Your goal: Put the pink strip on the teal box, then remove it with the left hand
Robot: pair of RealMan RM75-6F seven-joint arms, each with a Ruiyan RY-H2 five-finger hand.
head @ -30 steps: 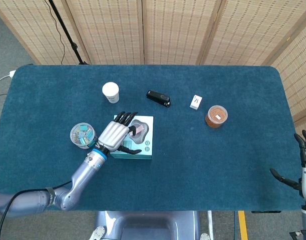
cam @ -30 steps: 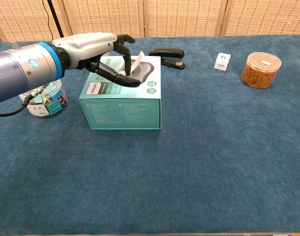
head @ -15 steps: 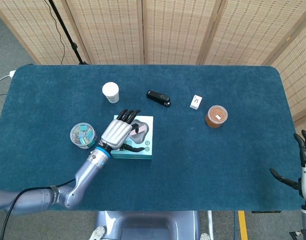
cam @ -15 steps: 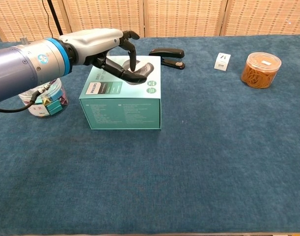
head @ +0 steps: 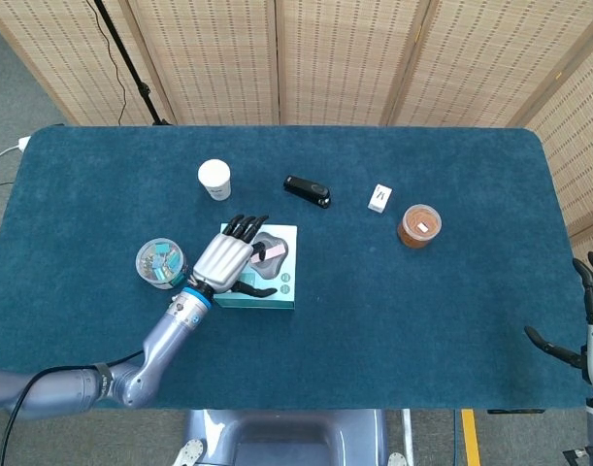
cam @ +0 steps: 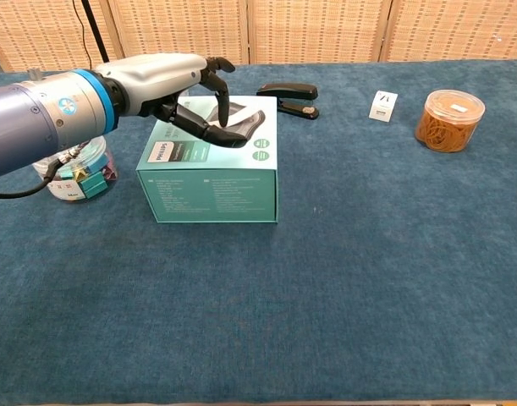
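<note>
- Head view: the left hand point(head: 221, 262) hangs over the top of the teal box point(head: 280, 282), fingers pointing at the far edge, thumb hooked below across the lid.
- A sliver of the pink strip point(head: 273, 252) peeks out right beside the fingertips, lying on the lid. From up here I cannot tell whether the fingers pinch it or merely cover it.
- The right hand point(head: 589, 325) sits at the frame's right edge, well apart from everything, fingers spread, holding nothing.
- Around the box: a white cup point(head: 214, 179), a black stapler point(head: 307, 190), a small white box point(head: 379, 198), a jar of rubber bands point(head: 418, 225), and a tub of clips point(head: 159, 263) just beside the left wrist.
- Chest view: the left hand point(cam: 189, 100) arches over the teal box point(cam: 214, 182), dark fingers curled down to the lid, thumb stretched along it.
- The strip itself shows as a pale band beside those fingers here, but the hold is not something I can call.
- The right hand does not show in this view.
- My read: step 1 looks done, strip resting on the box. Step 2 is open: the strip is not yet clear of the lid, so a pinch, a lift and a carry away remain.
</note>
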